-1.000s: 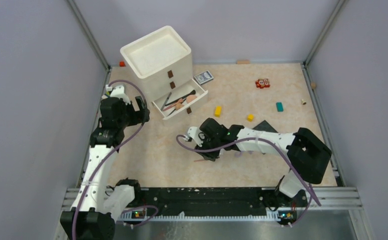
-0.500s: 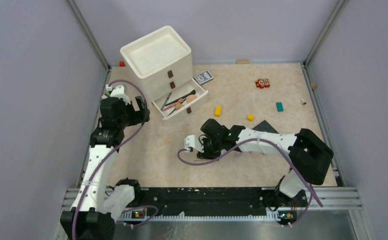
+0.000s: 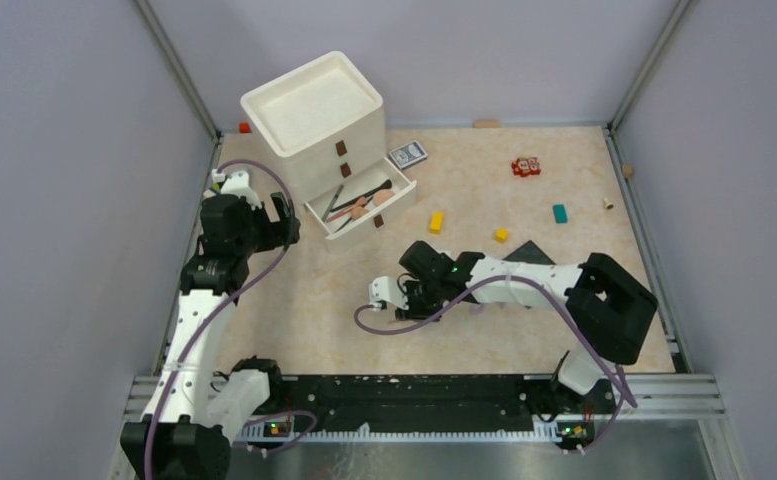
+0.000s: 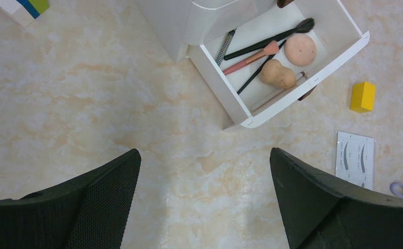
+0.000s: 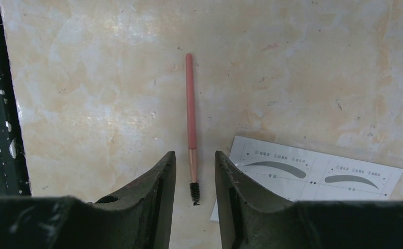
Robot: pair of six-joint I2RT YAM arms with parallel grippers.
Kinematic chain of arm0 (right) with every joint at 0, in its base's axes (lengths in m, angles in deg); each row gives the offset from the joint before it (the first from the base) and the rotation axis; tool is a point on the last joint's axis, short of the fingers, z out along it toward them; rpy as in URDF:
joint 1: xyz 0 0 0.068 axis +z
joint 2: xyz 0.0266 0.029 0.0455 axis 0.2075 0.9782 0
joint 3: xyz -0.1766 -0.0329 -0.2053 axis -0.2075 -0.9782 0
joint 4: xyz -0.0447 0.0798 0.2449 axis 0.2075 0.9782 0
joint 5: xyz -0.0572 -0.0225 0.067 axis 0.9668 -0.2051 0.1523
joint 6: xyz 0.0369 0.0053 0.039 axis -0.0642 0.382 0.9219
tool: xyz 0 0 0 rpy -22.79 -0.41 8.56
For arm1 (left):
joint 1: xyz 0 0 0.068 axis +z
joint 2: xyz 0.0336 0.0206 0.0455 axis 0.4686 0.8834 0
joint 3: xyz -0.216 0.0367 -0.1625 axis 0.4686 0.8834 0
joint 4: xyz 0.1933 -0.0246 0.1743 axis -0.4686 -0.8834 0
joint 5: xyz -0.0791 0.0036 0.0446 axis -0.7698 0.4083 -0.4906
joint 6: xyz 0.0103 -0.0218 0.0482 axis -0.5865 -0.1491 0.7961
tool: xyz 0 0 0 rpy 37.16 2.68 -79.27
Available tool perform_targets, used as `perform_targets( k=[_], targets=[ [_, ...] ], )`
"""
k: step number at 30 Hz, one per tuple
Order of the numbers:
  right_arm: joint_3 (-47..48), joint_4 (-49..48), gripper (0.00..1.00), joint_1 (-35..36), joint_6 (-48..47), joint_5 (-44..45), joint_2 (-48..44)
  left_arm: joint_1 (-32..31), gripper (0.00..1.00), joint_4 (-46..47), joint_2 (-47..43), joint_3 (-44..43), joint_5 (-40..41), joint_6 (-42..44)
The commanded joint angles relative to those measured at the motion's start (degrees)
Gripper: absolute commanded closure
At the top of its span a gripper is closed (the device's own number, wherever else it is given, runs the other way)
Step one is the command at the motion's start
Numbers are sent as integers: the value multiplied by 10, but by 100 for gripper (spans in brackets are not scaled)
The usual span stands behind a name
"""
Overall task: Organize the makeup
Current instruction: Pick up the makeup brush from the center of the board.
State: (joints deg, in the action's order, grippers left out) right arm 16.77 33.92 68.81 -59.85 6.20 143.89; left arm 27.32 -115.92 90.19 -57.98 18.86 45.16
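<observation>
Our left gripper (image 4: 204,153) hangs with fingers spread wide. The white open drawer (image 4: 279,104) holds one peach sponge (image 4: 278,74), one round puff (image 4: 300,48), one pink-handled brush (image 4: 251,58) and two black brushes (image 4: 269,40). One slim pink spoolie brush (image 5: 190,114) lies on the table, its black bristle tip between our right gripper (image 5: 194,155)'s narrowly parted, unpinching fingers, just beside one white eyebrow card (image 5: 318,171).

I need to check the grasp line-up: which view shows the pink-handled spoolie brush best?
Right wrist: the pink-handled spoolie brush lies in full view, its bristle end between the right gripper's open fingers. In the top external view it is too small to make out; the left wrist view misses it.
</observation>
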Motion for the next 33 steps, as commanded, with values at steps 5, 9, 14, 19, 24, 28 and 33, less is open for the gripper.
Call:
perform_targets(
  k=[5, 9, 14, 19, 24, 28, 33],
  targets=[
    [2, 12, 68, 3, -15, -20, 26, 2, 1, 29, -2, -2, -5, -4],
    [3, 18, 70, 6, -14, -20, 40, 3, 1, 30, -1, -2, -6, -4],
    [3, 20, 76, 9, -11, -20, 52, 3, 1, 29, -1, -2, -6, -4],
    [5, 30, 81, 9, -12, -20, 64, 17, 1, 29, -1, -2, -6, -5],
    [6, 38, 87, 10, -13, -20, 67, 18, 1, 30, 0, -2, -9, -5],
    [2, 28, 97, 10, -12, -25, 54, 18, 1, 30, 1, -2, -9, -5],
    [-13, -22, 100, 9, 1, -39, -1, 19, 1, 28, -3, -3, -3, -6]
  ],
)
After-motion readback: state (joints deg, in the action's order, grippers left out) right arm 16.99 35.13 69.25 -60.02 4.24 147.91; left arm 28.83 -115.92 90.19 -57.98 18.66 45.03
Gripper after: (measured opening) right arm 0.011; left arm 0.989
